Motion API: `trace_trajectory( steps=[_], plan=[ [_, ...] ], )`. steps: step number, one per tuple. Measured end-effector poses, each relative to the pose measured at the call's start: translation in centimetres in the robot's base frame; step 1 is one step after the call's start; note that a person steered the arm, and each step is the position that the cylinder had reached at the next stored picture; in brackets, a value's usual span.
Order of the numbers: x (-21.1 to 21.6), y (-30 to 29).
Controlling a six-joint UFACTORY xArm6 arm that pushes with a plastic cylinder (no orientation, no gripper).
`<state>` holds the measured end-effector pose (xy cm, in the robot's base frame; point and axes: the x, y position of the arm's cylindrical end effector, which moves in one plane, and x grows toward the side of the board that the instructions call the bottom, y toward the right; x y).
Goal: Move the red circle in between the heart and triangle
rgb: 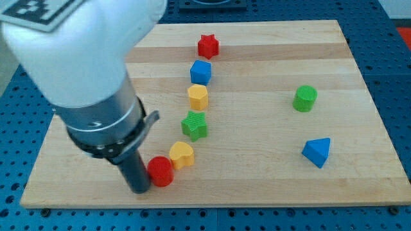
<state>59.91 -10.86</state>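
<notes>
The red circle lies near the board's bottom edge, left of centre. It touches the yellow heart just up and to its right. The blue triangle lies far to the view's right. My tip is down on the board, right against the red circle's left side.
A curved line of blocks runs up from the heart: a green star, a yellow hexagon, a blue cube and a red star. A green cylinder stands at the right. The arm's bulky white and grey body covers the board's left part.
</notes>
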Motion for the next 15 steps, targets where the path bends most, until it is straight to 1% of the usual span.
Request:
trace_trajectory(
  steps=[1,2,3,4,5,6,7,8,9,10,13,14,15],
  plan=[
    [0.0,2.7],
    [0.1,3.9],
    [0.2,-1.7],
    [-0.4,1.2],
    [-1.0,7.8],
    [-1.6,12.1],
    [-1.6,13.3],
    [-0.4,13.0],
    [-0.7,8.4],
    [-4.1,8.6],
    [-4.8,11.8],
    [-5.8,13.5],
    [-6.5,12.0]
  ],
)
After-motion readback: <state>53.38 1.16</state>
